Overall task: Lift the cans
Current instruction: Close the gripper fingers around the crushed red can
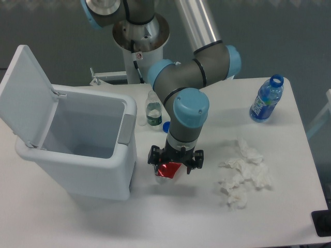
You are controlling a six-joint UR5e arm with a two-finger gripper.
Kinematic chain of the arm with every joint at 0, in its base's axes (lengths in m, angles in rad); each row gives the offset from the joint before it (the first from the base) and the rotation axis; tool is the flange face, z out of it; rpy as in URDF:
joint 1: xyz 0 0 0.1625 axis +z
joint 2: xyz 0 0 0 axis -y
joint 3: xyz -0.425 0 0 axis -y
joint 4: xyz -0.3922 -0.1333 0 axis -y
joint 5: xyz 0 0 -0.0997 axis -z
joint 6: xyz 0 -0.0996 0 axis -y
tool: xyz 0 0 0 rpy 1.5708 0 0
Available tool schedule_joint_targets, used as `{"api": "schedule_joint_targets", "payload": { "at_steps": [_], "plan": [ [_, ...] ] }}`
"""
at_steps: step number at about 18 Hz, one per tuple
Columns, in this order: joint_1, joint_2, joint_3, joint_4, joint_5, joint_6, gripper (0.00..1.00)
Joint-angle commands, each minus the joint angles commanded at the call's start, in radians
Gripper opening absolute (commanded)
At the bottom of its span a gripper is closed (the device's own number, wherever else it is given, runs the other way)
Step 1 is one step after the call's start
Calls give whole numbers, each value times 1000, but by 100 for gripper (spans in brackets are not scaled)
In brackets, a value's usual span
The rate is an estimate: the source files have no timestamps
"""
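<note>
You cannot read any text here. The small clear bottle point(153, 110) carries a green label, but its print is too small to make out. The blue bottle point(266, 98) has a blue label with pale marks, and no word on it is legible for you. On the white robot base point(138, 58) there is a small sticker with a red mark point(138, 55); its sign is too blurred to tell. The crushed red can point(168, 169) shows no letters you can read.
</note>
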Motion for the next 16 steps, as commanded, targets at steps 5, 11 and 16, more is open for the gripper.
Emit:
{"api": "schedule_joint_targets", "payload": {
  "at_steps": [5, 11, 16],
  "plan": [
    [-2, -14, 2, 5, 14, -2, 100],
    [-9, -38, 8, 14, 12, 11, 100],
    [-28, -61, 14, 18, 49, 9, 100]
  ]
}}
